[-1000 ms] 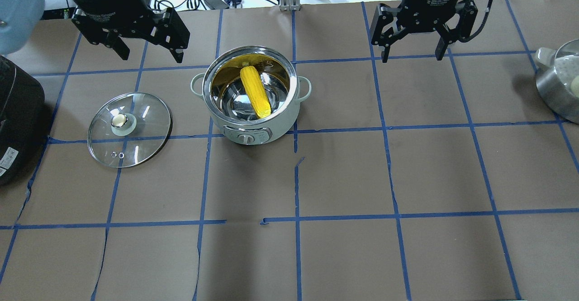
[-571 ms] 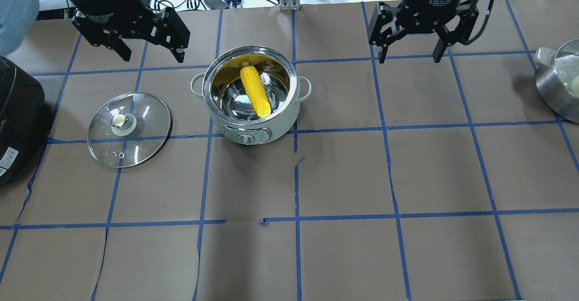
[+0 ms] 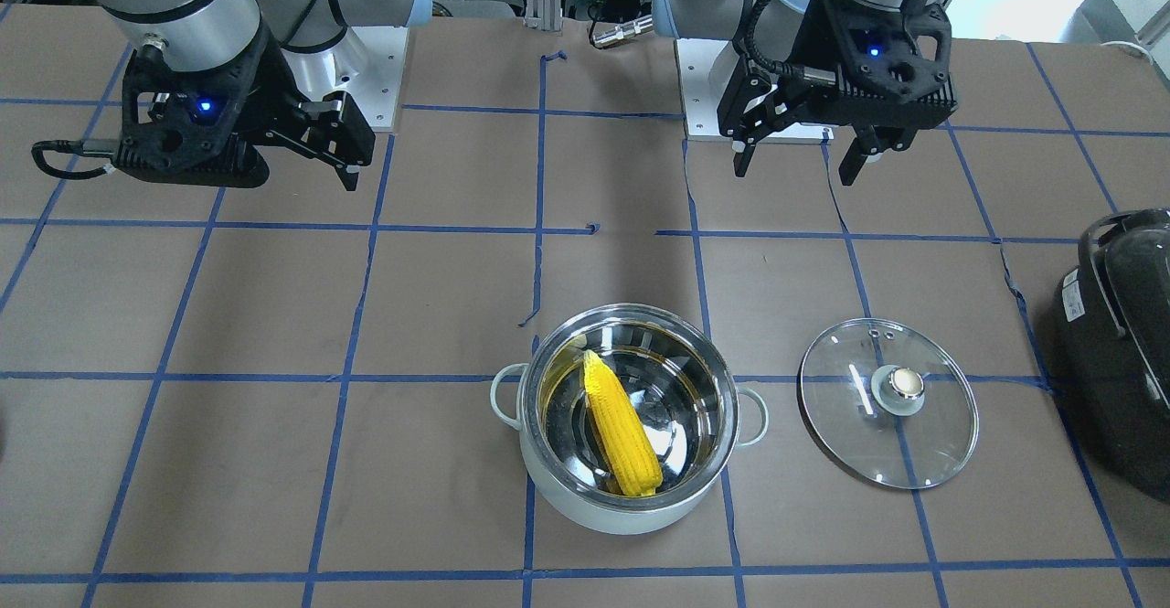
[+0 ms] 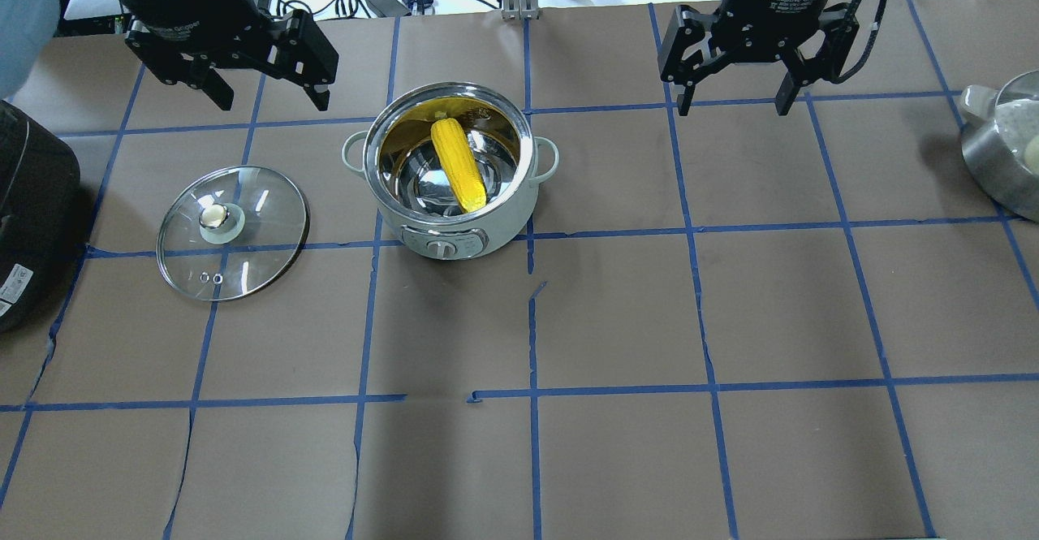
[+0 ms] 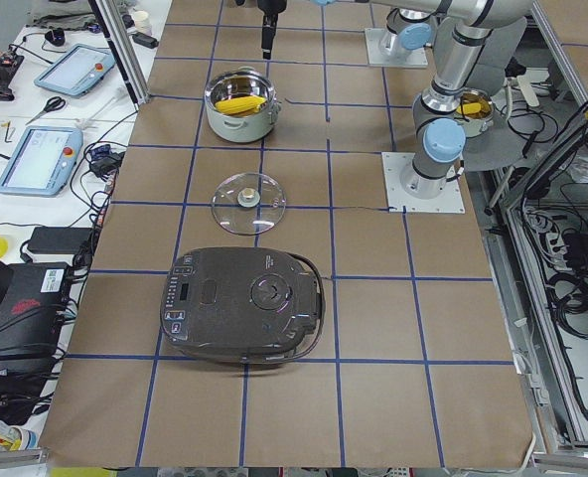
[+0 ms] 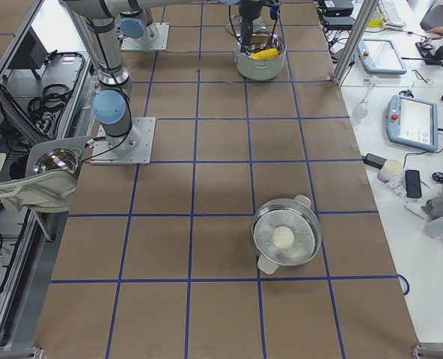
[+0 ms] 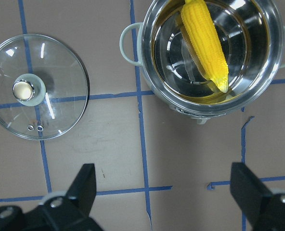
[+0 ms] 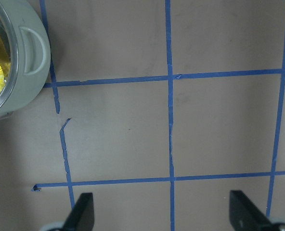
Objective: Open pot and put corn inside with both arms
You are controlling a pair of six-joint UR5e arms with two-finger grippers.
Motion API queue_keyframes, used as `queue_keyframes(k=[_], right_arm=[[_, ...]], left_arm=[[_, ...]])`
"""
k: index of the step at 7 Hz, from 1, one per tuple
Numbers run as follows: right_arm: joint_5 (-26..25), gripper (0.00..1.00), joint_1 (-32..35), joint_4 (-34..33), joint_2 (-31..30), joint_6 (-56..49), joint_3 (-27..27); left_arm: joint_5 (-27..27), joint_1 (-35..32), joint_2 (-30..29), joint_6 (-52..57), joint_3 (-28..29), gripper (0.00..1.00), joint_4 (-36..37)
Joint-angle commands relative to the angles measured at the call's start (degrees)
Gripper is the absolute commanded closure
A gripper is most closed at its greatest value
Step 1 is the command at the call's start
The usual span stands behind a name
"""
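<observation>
The pale mint pot stands open at the table's middle back, with the yellow corn lying slanted inside it. The glass lid lies flat on the table to the pot's left, knob up. My left gripper hangs open and empty above the table behind the lid and the pot. My right gripper hangs open and empty to the pot's right. The front view shows the pot, corn and lid. The left wrist view shows the corn and lid.
A big black appliance sits at the left edge beside the lid. A steel pan with a pale round thing inside sits at the right edge. Cables and devices lie beyond the table's far edge.
Only the right gripper has drifted slightly, and both grippers stay open. The pot, corn and lid have not moved.
</observation>
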Motion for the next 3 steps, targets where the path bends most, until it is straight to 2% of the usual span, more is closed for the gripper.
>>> queue_keyframes(k=[1, 3], right_arm=[[0.7, 0.00, 0.0, -0.2, 0.0, 0.1, 0.1], [0.7, 0.00, 0.0, 0.1, -0.1, 0.3, 0.5]], left_arm=[[0.3, 0.0, 0.1, 0.0, -0.1, 0.00, 0.0], [0.4, 0.0, 0.2, 0.2, -0.1, 0.00, -0.1]])
